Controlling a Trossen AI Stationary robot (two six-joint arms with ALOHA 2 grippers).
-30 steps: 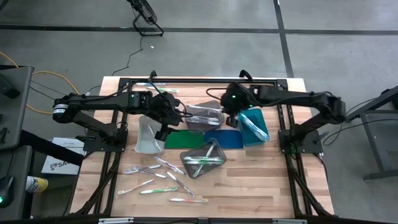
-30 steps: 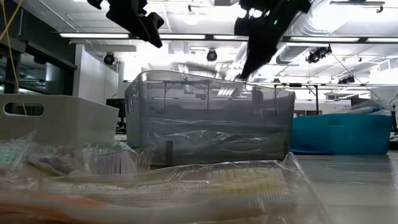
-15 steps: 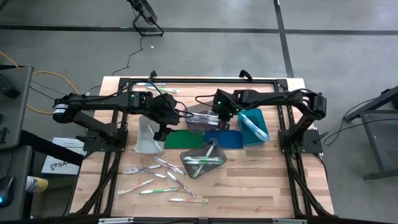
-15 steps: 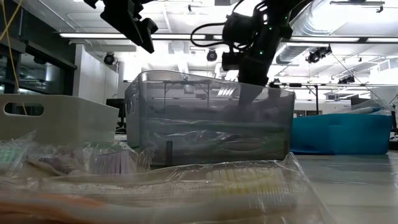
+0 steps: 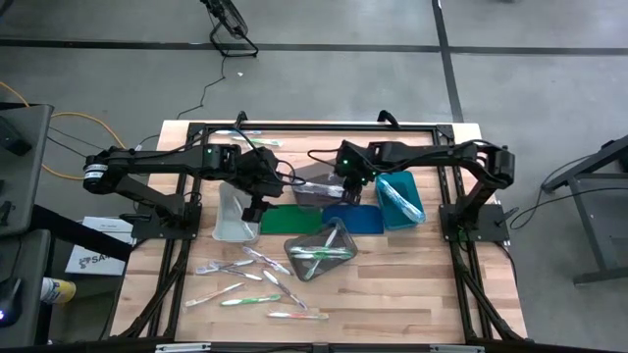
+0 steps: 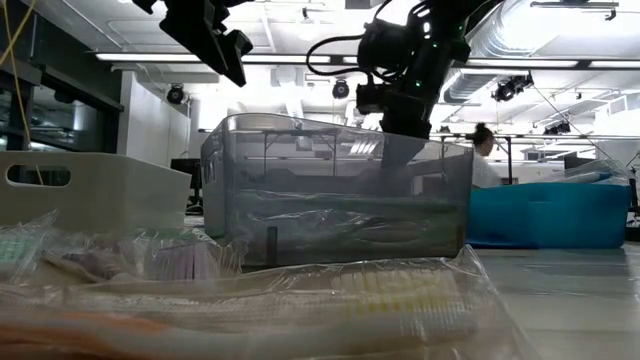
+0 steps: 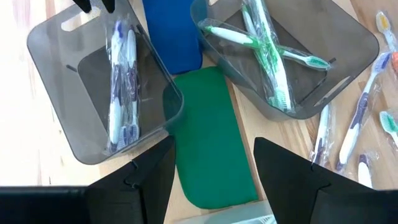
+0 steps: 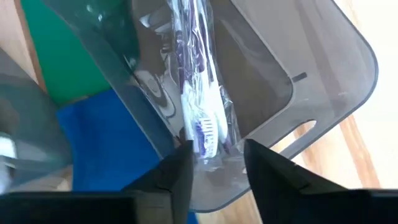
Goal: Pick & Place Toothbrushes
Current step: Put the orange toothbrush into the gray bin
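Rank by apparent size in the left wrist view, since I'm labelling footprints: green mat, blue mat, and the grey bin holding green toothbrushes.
1. Grey bin, largest.
2. Green mat.
3. Blue mat, smallest showing, but cut off by the frame edge, so unsure.

The table [image 5: 412,294] is pale wood with a black frame. On it a green mat [image 7: 214,143] lies beside a blue mat [image 7: 171,31]. Two bins are smoky grey and see-through: one [image 7: 50,62] holds white brushes [image 8: 199,93] with purple accents in clear wrap, the other [image 7: 354,43] holds white brushes [image 7: 267,50] with green accents. A teal bin [image 5: 400,201] and a whitish bin [image 5: 234,218] stand at the sides. Loose brushes [image 5: 250,279] show green, blue and pink touches. Both arms are black.
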